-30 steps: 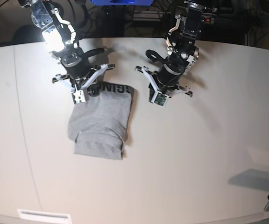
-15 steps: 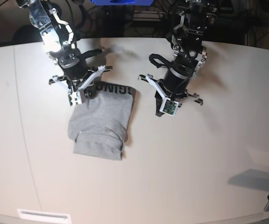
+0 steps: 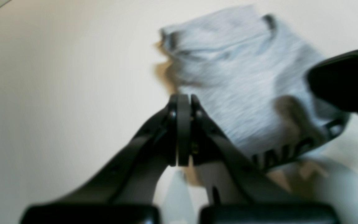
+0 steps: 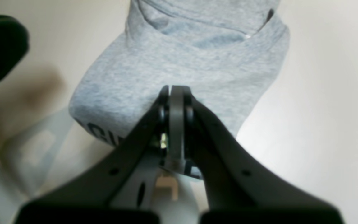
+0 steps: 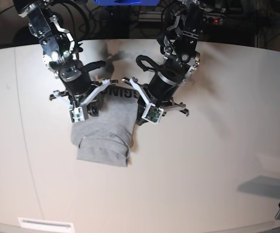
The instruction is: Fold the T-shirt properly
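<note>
Lying folded into a compact rectangle on the pale table, the T-shirt shows black lettering along its far edge. Both claws hang over that lettered end with jaws pressed together and nothing between them: the right gripper above the cloth's far corner, the left gripper beside its other edge (that view is blurred). Folding looks nearly finished, at a tidying stage. Next would call for parting the jaws before pinching any edge, or pressing it flat.
</note>
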Tool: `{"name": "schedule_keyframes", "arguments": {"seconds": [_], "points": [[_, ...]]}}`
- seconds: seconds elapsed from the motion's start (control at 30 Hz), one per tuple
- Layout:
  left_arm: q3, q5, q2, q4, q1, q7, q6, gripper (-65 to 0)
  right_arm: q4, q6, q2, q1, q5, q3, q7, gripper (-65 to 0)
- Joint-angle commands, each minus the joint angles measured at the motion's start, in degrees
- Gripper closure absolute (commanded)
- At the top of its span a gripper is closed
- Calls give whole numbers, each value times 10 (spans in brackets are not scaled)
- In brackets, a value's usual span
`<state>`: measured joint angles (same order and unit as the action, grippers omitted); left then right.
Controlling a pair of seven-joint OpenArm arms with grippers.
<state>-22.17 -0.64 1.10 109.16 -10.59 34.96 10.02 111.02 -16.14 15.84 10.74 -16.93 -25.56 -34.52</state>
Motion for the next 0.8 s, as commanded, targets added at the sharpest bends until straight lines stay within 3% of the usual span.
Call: {"name": "schedule_keyframes", "arguments": {"seconds": [0.0, 0.33, 0.77], "points": [[0, 0, -3, -5, 10, -10, -5, 0, 1, 1, 1, -5, 3, 2, 10, 0], [8, 3, -17, -107, 17, -13, -5, 0, -79, 1, 1, -6, 3, 3, 15, 0], [9, 2, 14, -123, 27, -14, -5, 0, -87, 1, 1, -3, 3, 3, 14, 0]]}}
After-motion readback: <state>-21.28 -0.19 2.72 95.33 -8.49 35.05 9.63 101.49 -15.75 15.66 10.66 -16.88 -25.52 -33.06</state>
